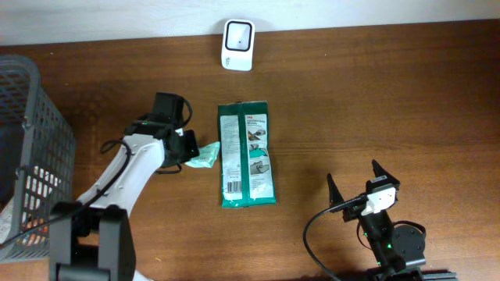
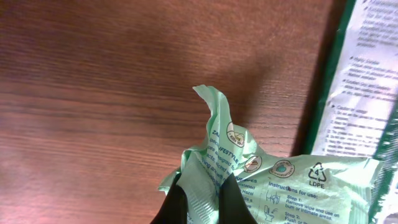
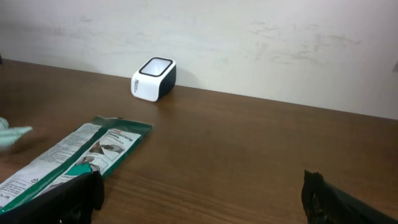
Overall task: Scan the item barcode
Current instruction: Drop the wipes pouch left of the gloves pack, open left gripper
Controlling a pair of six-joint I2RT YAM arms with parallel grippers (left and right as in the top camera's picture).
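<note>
Left gripper (image 1: 190,151): jaws pinched nearly shut on one crumpled end of the pale green packet (image 1: 205,154). Right gripper (image 1: 351,173): jaws wide apart, holding nothing, parked raised over the table (image 1: 391,94) well away from the work.

Where the packet is: left of centre, right up against the long left edge of the dark green pack (image 1: 246,154), which lies flat. We cannot tell whether the two touch or overlap. The scanner (image 1: 237,45) stands at the far edge of the table, well apart from both, its window facing upward.

Risks as we judge them:
- The hold is on thin, slick film at a corner. A quick swing toward the scanner could pull the film out of the pinch.
- The packet is limp. Once lifted it will likely droop and fold, so the barcode could end up creased or turned away from the window and give no read.
- Rising from here, the trailing end could drag on the dark green pack and shift it, or snag.
- We see no barcode on the face showing, so it may need turning over, and one arm alone may manage that poorly.

How the packet looks: mint-green plastic, wrinkled, one corner curled up in a peak. Print shows small round icons, a recycling triangle marked LDPE, and instructions for use with step drawings. Soft contents, little stiffness, by the look of it.

The grey wire basket (image 1: 31,133) sits at the left edge, out of play.
</note>
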